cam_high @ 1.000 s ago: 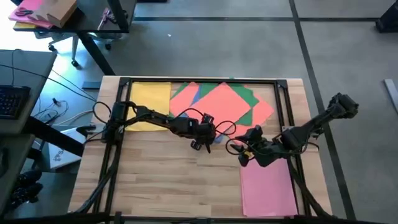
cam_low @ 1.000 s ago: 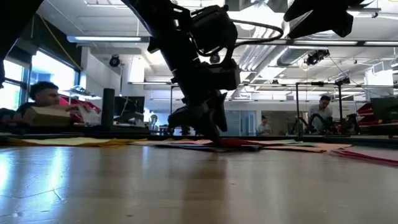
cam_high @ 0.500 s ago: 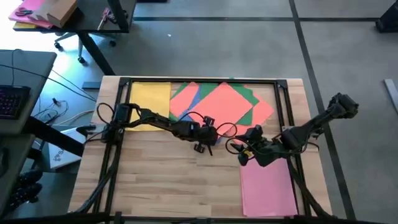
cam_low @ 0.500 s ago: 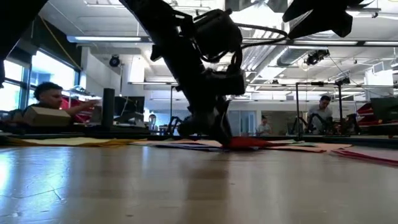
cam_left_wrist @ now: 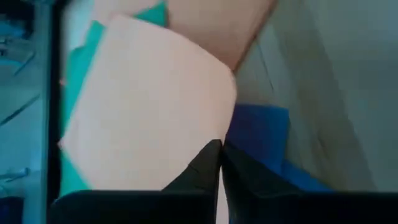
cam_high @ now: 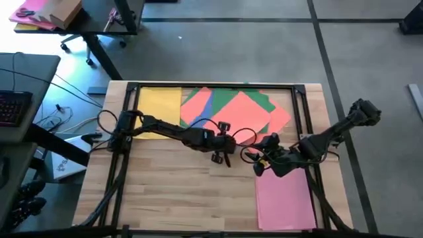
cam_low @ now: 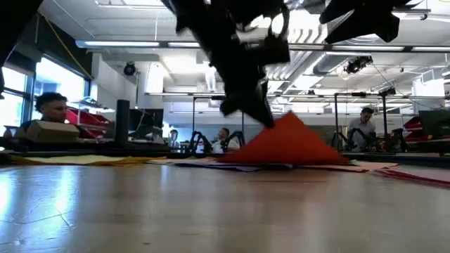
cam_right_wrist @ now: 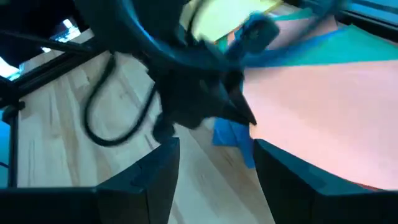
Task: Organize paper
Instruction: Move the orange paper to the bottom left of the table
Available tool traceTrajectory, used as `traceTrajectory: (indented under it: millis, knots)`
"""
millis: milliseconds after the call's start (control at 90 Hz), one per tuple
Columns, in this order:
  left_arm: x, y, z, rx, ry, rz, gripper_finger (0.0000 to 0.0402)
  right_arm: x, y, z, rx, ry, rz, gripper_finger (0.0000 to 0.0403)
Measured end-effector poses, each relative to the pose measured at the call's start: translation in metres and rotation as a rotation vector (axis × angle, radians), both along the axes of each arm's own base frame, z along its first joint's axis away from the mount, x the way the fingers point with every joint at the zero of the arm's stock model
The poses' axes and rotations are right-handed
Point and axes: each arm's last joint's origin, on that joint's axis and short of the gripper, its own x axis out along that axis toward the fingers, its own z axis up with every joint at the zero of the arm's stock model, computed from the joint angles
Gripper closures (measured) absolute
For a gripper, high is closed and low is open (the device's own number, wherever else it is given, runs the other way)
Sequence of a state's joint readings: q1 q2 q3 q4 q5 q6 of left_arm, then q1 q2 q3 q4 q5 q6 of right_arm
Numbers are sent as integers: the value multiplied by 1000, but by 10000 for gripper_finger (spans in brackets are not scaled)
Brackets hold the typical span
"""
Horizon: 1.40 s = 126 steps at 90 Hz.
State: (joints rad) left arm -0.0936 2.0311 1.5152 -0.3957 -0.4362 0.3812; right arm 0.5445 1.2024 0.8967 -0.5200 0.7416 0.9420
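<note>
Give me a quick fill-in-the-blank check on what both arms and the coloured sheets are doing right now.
1. The left gripper has its jaws shut on the corner of the ____ paper sheet.
2. That sheet's pinched corner is ____ off the wooden table.
3. The right gripper, jaws ____, waits beside the flat pink paper sheet.

Missing words: orange; lifted; open
</note>
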Motion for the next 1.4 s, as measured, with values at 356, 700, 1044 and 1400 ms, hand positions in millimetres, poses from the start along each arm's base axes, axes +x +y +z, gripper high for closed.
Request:
traceTrajectory:
  millis: [356,700,1044,1400]
  knots:
    - [-104,-14,102,-177,266,36,401,-22,-15,23,-73,-53,3,213]
    - [-162,-105,80,-591,527,279,402,-17,-30,24,-180,-2,-6,213]
    - [-208,-194,5,-990,491,850,401,-16,-33,23,-191,34,35,213]
    - [-230,-208,-12,-1056,281,1224,401,-15,-34,21,-190,63,67,213]
